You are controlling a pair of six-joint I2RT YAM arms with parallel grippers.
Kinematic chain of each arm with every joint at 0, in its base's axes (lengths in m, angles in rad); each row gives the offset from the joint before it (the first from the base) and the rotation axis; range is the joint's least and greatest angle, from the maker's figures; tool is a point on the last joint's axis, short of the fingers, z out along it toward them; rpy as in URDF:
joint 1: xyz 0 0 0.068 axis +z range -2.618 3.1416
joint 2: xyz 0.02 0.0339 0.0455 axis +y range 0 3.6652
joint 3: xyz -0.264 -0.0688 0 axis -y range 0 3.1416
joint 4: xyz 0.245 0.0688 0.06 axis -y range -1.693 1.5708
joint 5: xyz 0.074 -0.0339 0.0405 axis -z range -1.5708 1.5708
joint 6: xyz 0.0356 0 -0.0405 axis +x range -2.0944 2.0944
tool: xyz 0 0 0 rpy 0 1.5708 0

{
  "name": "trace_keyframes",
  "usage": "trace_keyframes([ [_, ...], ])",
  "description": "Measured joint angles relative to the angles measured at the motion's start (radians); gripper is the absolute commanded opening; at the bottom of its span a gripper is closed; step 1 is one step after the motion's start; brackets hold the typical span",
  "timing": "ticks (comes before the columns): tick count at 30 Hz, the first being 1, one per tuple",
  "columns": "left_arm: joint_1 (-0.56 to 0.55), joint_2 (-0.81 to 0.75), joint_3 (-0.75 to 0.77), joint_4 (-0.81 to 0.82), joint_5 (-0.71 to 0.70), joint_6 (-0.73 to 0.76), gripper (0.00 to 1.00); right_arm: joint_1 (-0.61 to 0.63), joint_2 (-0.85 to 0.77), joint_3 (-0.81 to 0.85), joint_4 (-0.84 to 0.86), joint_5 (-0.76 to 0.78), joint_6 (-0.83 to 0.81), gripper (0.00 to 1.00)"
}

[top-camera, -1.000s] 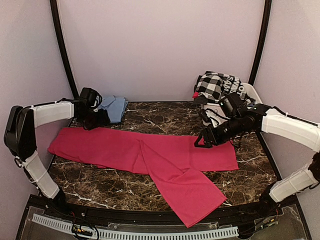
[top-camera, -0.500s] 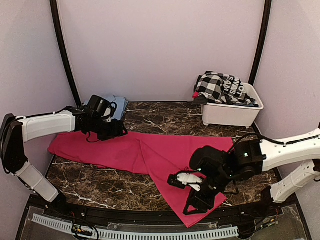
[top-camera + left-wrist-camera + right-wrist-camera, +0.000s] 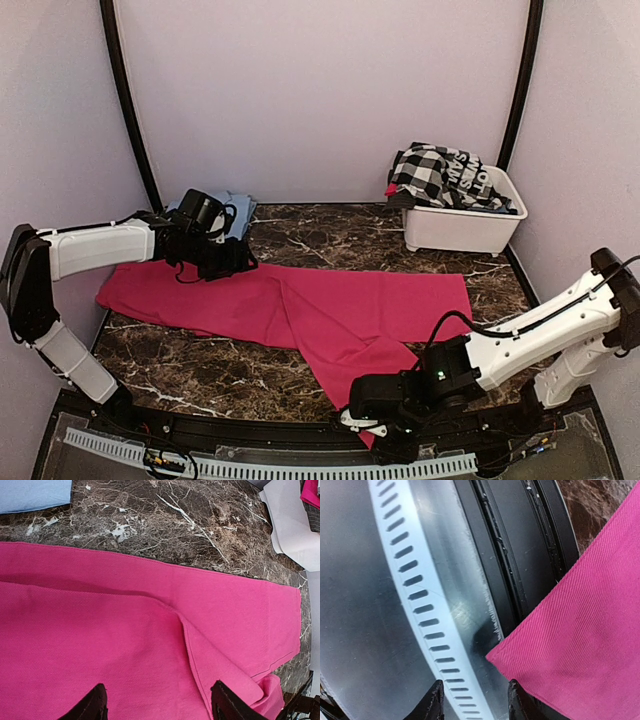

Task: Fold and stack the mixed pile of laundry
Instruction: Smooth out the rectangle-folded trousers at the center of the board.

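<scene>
TABLE-TOP LAUNDRY: A pink cloth (image 3: 330, 310) lies spread across the dark marble table (image 3: 340, 235). We see one long flap of it running toward the near edge, its corner lapping over the black rim (image 3: 520, 545). The right gripper (image 3: 374, 424) hangs low at that corner. From its wrist camera we find its fingers (image 3: 434, 702) apart and empty, the pink corner just ahead of the gap and a white slotted strip (image 3: 420, 595) beneath. The left gripper (image 3: 236, 263) sits over the cloth's far edge on the left side of the table. Its own camera shows us both prongs (image 3: 95, 705) spread wide above the fabric, clasping nothing; whether they touch it we cannot tell. Just behind it, in the far left corner, lies a folded light-blue piece (image 3: 232, 212). At the far right corner a black-and-white checked garment (image 3: 440, 172) is heaped in a white tub (image 3: 460, 230), well apart from both arms
</scene>
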Motion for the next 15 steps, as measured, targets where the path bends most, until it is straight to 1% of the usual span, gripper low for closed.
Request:
trace_keyframes([
  [6, 0.0, 0.0, 0.007, -0.01, -0.012, 0.002, 0.7, 0.003, 0.087, 0.01, 0.003, 0.051, -0.009, 0.38],
  [9, 0.0, 0.0, 0.01, -0.01, -0.016, 0.002, 0.7, 0.005, 0.113, 0.026, -0.004, 0.071, -0.011, 0.32],
  [11, 0.0, 0.0, 0.01, -0.01, -0.018, 0.003, 0.7, 0.005, 0.136, 0.049, -0.022, 0.09, -0.006, 0.24],
  [15, 0.0, 0.0, 0.01, -0.011, -0.021, 0.006, 0.7, 0.005, 0.168, 0.085, -0.039, 0.136, -0.001, 0.01],
])
